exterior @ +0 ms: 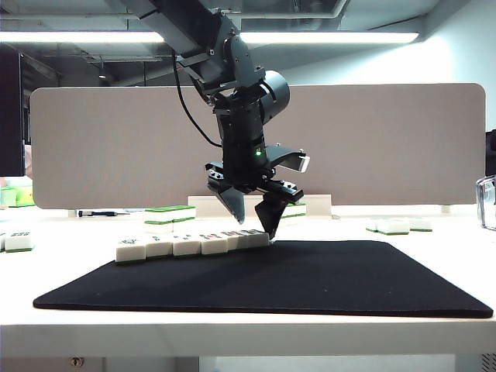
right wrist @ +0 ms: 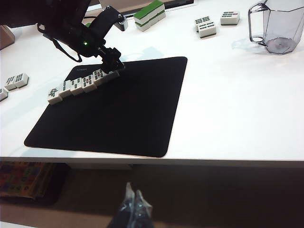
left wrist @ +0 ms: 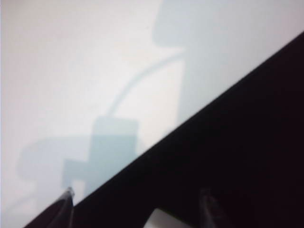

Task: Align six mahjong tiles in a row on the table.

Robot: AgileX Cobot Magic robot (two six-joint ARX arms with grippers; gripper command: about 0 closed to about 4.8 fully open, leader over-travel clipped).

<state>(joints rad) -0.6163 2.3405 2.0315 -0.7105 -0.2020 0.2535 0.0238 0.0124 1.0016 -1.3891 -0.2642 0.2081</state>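
Note:
Several white mahjong tiles lie in a slanting row along the back edge of a black mat on the white table. My left gripper points down over the row's right end, open, its fingers on either side of the end tile. The left wrist view shows that tile low between the wide-apart fingertips, with space on both sides. In the right wrist view the row sits under the left gripper. My right gripper hangs shut, off the table's front edge.
A clear plastic jug stands at the back right. Loose tiles lie near it, and stacked green-backed tiles sit behind the mat. More tiles lie at the left. A grey partition closes the back.

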